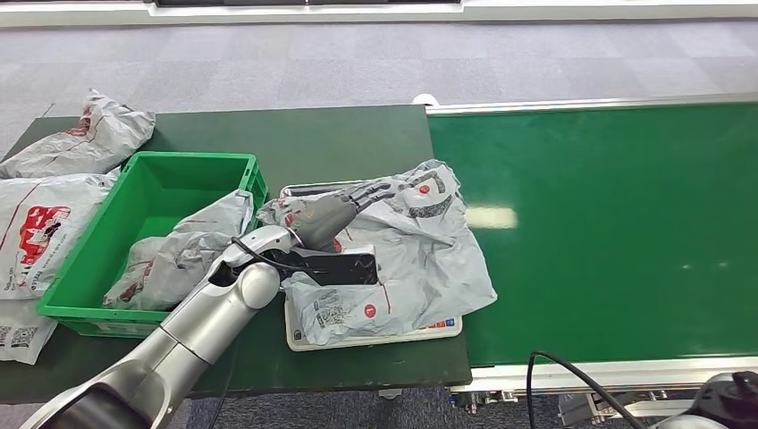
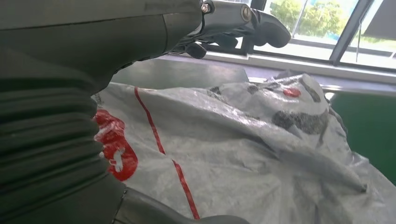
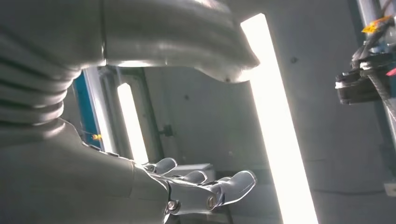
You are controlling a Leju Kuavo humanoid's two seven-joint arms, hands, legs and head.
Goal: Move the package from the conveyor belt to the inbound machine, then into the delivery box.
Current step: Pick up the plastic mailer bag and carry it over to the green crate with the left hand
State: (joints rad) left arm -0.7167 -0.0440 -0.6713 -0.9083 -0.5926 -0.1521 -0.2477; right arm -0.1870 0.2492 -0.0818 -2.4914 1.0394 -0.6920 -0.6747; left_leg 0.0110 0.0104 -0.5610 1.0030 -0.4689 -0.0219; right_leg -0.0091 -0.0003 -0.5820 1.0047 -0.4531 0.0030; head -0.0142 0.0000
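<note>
grey plastic, crumpled and printed with red marks, made up the package [image 1: 393, 259], which lay on the white tray of the inbound machine [image 1: 375, 338] on the dark table [image 1: 340, 134], just beside the green conveyor belt [image 1: 608, 223]. it spilled over the tray's edges, and its right side hung onto the belt. the left hand [image 1: 335, 214] was stretched out flat over the package's upper left part, fingers [image 1: 380, 190] extended toward the far edge; in the left wrist view the fingers [image 2: 261, 23] stood above the bag with a gap under them, so the hand looked released, grasping nothing, though whether the palm touched the plastic could not be told. the right hand [image 3: 205, 186] hung away from the work with fingers apart and nothing in it.

by my reading, the first step was done: the package sat on the machine, and the move into the delivery box [image 1: 152, 232], the green crate just left of the tray, was the one in hand. that crate already held another grey bag [image 1: 174, 255]. next the left hand would need to close on a good fold of the plastic and carry it leftward over the crate's wall.

as it lay, the package's long axis ran roughly from the near left corner of the tray toward the far right, its narrower bunched end pointing at the belt's far side.

more grey bags [image 1: 80, 138] rested at the table's left end.
</note>
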